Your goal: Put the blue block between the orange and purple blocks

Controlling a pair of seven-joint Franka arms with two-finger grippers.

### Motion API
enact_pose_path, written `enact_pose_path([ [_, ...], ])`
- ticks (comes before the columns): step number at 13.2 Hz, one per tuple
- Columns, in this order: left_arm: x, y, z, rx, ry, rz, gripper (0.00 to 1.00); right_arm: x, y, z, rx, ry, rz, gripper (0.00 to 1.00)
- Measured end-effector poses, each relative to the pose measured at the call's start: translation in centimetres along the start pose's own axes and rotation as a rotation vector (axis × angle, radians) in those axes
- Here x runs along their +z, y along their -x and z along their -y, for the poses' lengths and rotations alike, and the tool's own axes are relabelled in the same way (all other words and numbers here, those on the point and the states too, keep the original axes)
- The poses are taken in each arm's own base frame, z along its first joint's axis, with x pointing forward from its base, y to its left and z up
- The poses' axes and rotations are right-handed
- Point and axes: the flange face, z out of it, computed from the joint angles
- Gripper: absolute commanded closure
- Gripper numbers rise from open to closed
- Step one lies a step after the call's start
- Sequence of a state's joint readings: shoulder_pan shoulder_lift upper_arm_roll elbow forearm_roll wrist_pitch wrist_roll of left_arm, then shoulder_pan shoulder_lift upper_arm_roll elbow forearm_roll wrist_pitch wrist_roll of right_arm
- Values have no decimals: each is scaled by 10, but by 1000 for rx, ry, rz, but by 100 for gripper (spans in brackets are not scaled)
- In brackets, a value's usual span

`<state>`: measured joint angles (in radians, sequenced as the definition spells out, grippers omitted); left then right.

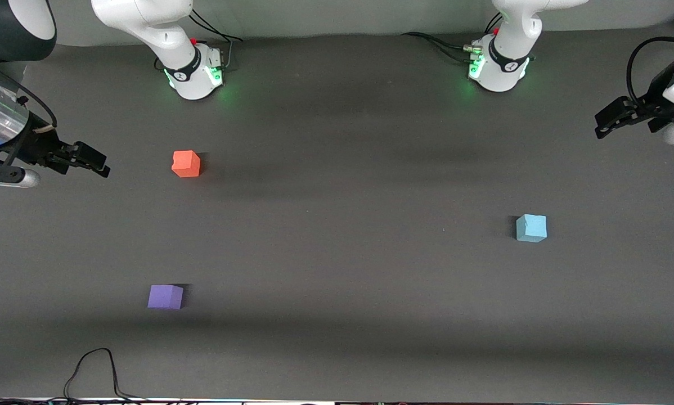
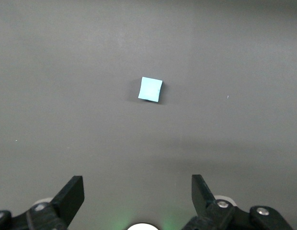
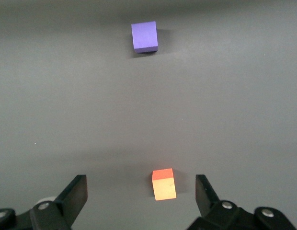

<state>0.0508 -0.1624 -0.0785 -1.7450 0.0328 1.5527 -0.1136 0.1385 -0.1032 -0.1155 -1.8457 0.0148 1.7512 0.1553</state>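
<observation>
Your right claw (image 1: 98, 165) hangs with its fingers apart and holding nothing, over the right arm's end of the dark grey desk (image 1: 337, 270), high above the level of the small orange-red matte foam cube (image 1: 186, 163); let that arm wait where it is. The small violet-purple matte foam cube (image 1: 165, 296) lies nearer the front camera than the orange one, almost in line with it, with a bare gap between them that looks wide enough to take a third cube. The small light sky-blue matte foam cube (image 1: 531, 228) sits well apart from both, toward the left arm's end of the desk. Your left claw (image 1: 607, 125) is up at that end, spread wide and empty, so this arm is the one to move. In the left wrist view the blue cube (image 2: 150, 89) sits slightly turned against the claw's line, so rotate the wrist to square the fingers (image 2: 72, 194) to two flat faces, come straight down, and close gently, since foam gives.
</observation>
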Motion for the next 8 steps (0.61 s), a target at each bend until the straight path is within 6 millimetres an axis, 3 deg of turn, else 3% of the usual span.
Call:
enact_pose_path([
  [8, 4, -2, 1, -1, 0, 14, 0, 0, 1, 4, -15, 0, 0, 0],
])
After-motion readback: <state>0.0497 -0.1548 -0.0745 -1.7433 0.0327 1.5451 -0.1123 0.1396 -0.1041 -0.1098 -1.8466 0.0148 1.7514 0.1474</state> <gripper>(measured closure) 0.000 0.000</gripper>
